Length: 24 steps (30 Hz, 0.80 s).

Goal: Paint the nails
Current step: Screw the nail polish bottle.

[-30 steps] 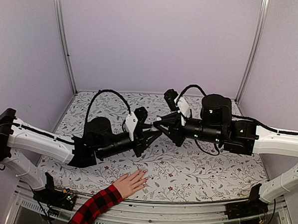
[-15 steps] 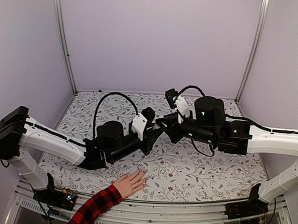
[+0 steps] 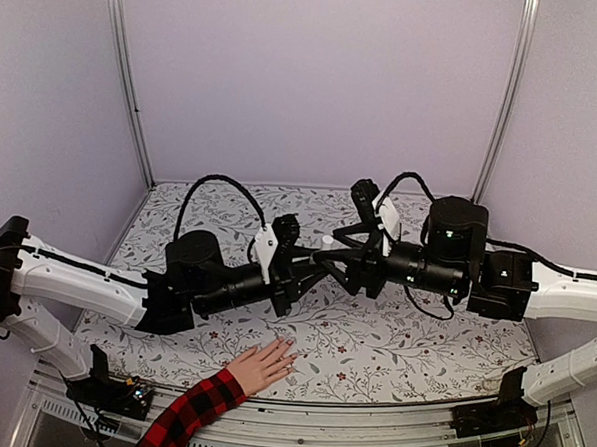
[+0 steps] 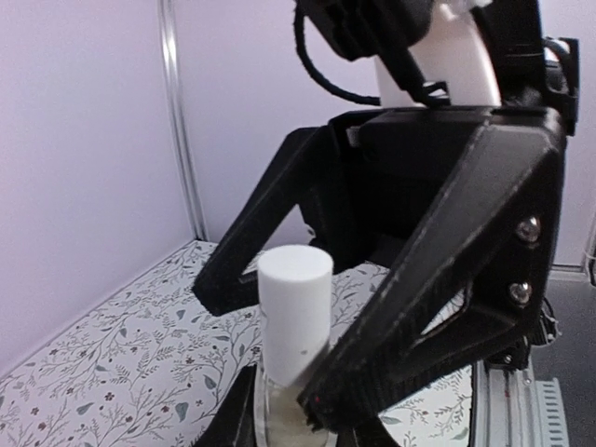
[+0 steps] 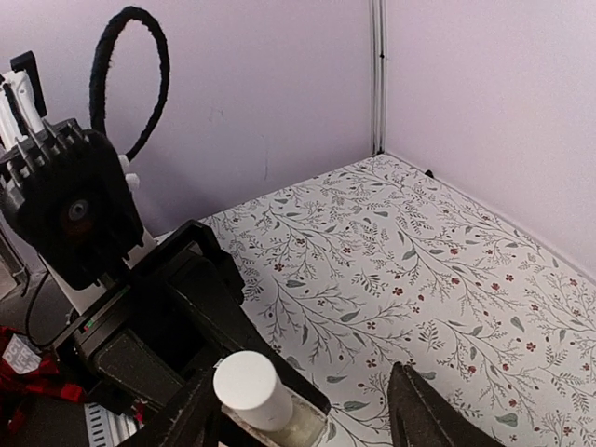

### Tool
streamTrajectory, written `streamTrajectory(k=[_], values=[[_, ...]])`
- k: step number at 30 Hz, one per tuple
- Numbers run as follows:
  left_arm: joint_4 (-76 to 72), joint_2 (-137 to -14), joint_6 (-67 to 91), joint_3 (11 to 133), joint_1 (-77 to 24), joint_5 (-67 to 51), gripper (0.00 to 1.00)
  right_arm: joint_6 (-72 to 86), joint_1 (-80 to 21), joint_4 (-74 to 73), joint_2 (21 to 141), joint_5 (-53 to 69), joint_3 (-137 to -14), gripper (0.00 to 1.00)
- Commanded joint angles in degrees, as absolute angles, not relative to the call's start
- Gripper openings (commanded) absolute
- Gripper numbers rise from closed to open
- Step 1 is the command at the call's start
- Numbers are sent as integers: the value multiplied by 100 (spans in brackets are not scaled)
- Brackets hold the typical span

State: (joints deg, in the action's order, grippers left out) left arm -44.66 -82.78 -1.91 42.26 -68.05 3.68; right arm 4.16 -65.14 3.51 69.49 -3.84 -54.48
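Note:
A small clear bottle with a white cap (image 4: 293, 303) stands upright in my left gripper (image 3: 311, 267), which is shut on its glass body. My right gripper (image 5: 303, 419) is open, and its black fingers (image 4: 447, 261) straddle the cap (image 5: 247, 384) with a wide gap on one side. Both grippers meet above the middle of the table, the cap (image 3: 327, 242) between them. A light-skinned hand (image 3: 261, 367) in a red-and-black plaid sleeve (image 3: 193, 413) lies flat at the near edge. Its pale nails (image 3: 289, 344) point towards the grippers, below and in front of them.
The table wears a white floral cloth (image 3: 423, 340). Lilac walls with metal corner posts (image 3: 131, 85) close in the back and both sides. Black cables (image 3: 215, 187) loop above both wrists.
My right gripper has opened and let go of the white cap. The right arm has drawn back to the right, and the left arm has pulled back a little to the left with the bottle.

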Motion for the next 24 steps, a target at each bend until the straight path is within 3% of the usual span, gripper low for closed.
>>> streamTrajectory(k=[1,5,16,24], values=[[-4121,-8036,-289,4259,-6724,-970,0,-186,-6530,460,6539,465,-5252,68],[-3793,-8045,-347,4421,-6725,-1899,0,-627,-6530,277,6343,1317,-5234,71],[-3572,-8261,-243,4711,-6724,-3103,0,-1339,-6535,-476,6260,2997,-5533,55],[-3636,-8252,-128,4664,-6689,-3182,0,-1458,-6530,-615,6320,3244,-5537,35]])
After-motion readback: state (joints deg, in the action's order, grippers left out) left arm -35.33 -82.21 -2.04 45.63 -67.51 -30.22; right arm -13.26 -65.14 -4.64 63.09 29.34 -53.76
